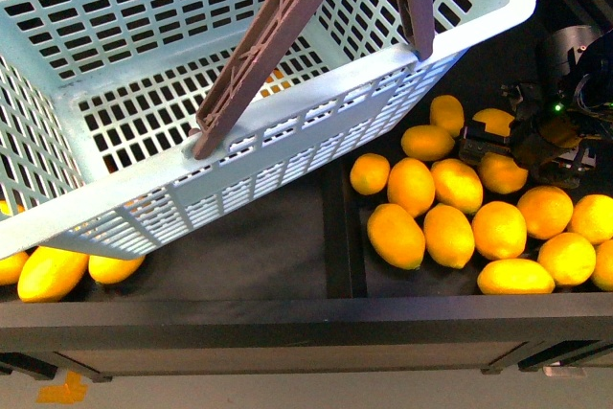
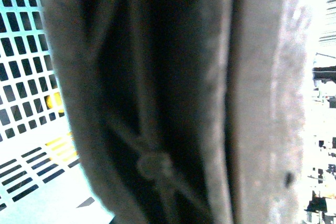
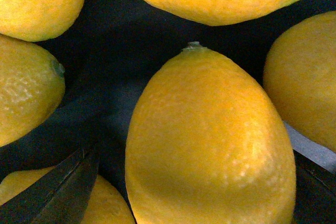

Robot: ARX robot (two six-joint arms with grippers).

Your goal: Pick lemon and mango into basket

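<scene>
The aqua basket (image 1: 287, 131) hangs tilted over the left of the table, with brown handles (image 1: 263, 50) rising out of view. In the left wrist view a handle (image 2: 173, 103) fills the picture; my left gripper is shut on it and its fingers are hidden. My right gripper (image 1: 522, 146) is low over the lemon pile (image 1: 450, 208). Seen from its wrist, it stands open around one lemon (image 3: 210, 145), dark fingers (image 3: 58, 187) on either side. Longer yellow mangoes (image 1: 53, 273) lie under the basket's low corner.
A black divider strip (image 1: 343, 237) splits the table between the mangoes and the lemons. The table's front edge (image 1: 306, 318) runs across the bottom. Other lemons (image 3: 31, 93) crowd close around the one between my right fingers. Something yellow (image 2: 52, 100) shows through the basket slots.
</scene>
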